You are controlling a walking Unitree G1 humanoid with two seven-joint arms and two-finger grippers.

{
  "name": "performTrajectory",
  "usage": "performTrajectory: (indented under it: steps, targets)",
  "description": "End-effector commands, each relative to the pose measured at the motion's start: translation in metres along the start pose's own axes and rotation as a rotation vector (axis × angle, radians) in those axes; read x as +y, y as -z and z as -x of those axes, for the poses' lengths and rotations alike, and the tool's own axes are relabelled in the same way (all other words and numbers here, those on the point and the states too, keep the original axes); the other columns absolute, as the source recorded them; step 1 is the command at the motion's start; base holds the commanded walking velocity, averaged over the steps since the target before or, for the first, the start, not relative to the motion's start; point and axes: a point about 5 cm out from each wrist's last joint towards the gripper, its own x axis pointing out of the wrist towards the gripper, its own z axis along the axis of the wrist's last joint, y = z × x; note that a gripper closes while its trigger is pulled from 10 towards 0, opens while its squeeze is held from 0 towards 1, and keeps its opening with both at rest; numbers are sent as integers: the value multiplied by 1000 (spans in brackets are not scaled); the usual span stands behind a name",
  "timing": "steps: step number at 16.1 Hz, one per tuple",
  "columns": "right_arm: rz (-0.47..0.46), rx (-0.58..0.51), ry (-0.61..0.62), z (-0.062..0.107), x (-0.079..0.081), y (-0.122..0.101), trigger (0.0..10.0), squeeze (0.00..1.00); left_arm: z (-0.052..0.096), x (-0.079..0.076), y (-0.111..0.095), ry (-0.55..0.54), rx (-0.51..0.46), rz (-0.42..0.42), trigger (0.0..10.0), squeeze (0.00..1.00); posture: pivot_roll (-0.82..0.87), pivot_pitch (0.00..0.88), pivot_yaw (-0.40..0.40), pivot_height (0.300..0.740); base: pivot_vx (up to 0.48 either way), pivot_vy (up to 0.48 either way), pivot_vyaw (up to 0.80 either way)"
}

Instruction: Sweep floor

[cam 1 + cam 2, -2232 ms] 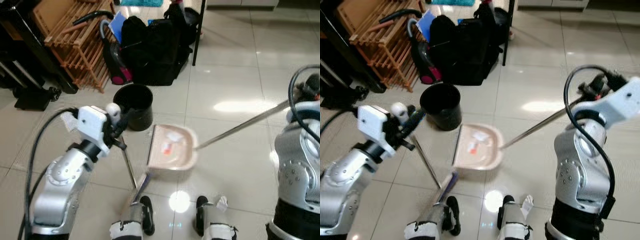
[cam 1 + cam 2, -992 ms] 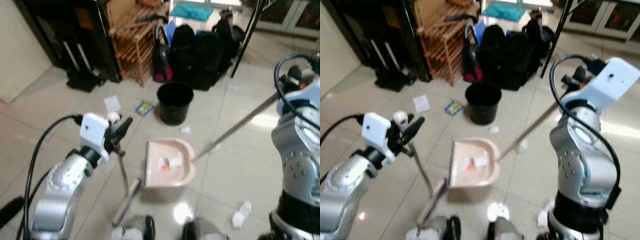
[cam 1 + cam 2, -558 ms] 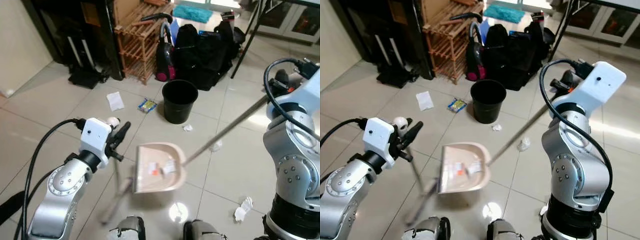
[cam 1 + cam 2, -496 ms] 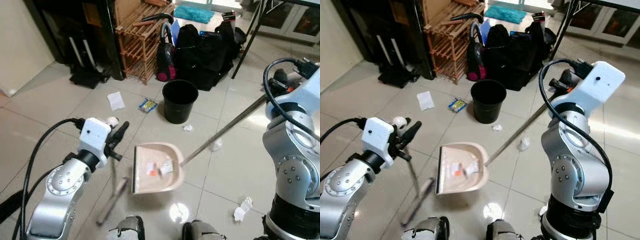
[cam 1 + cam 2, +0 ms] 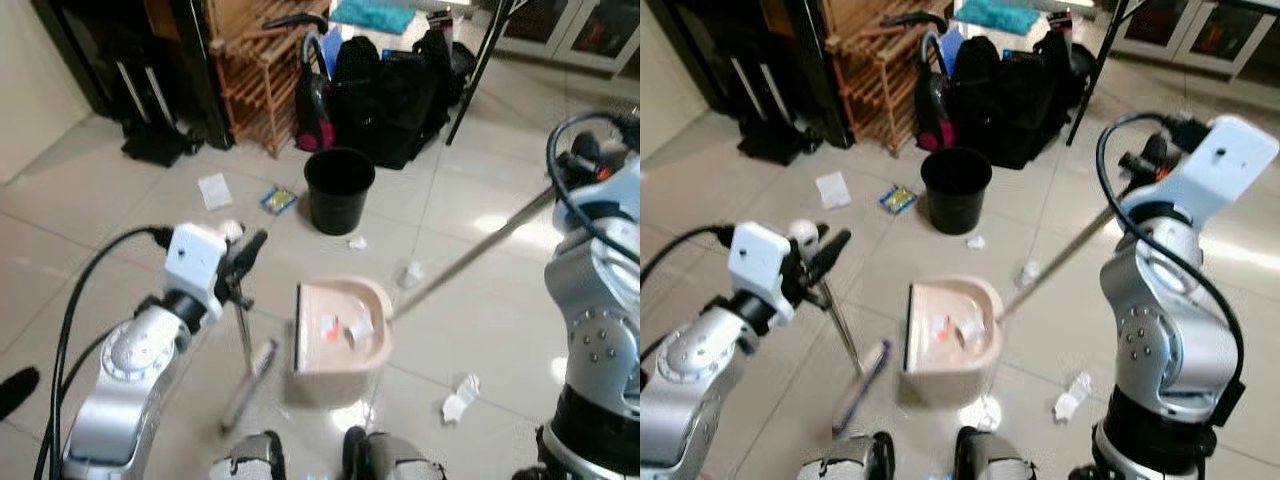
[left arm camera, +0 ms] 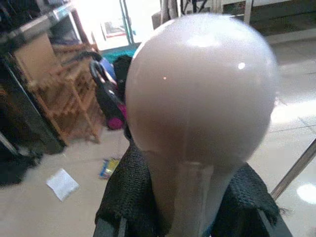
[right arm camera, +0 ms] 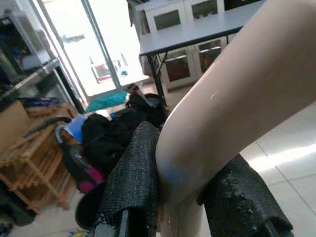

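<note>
Two tools in play: left gripper [image 5: 243, 258] clamped on broom [image 5: 245, 372] beside the feet, right gripper [image 7: 182, 197] clamped on dustpan [image 5: 342, 325] handle (some scraps already aboard); advised low, short strokes toward paper bits [image 5: 457, 398] before farther litter near black bin [image 5: 338, 188].

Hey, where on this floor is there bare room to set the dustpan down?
Bare tile lies left of the broom, below the paper sheet. Crowded: between the black bin and dustpan, scraps lie; a crumpled wad sits right of the dustpan.
</note>
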Motion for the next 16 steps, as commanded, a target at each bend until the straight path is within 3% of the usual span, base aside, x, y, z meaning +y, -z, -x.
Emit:
performTrajectory:
  steps: [1,5,16]
  targets:
    - [-9,-29,-26,-1,3,-5,10000,0,1,4,-9,-13,-40,-27,10000,0,-31,204,8,740,0,0,0]
    - [-3,-52,-55,-2,9,-10,10000,0,-3,6,-13,-4,-59,-33,10000,0,-34,194,18,740,139,0,0]
    - [-63,-117,-73,-15,21,-31,10000,0,-5,13,-17,-10,-79,-49,10000,0,-23,162,23,740,382,0,-83]
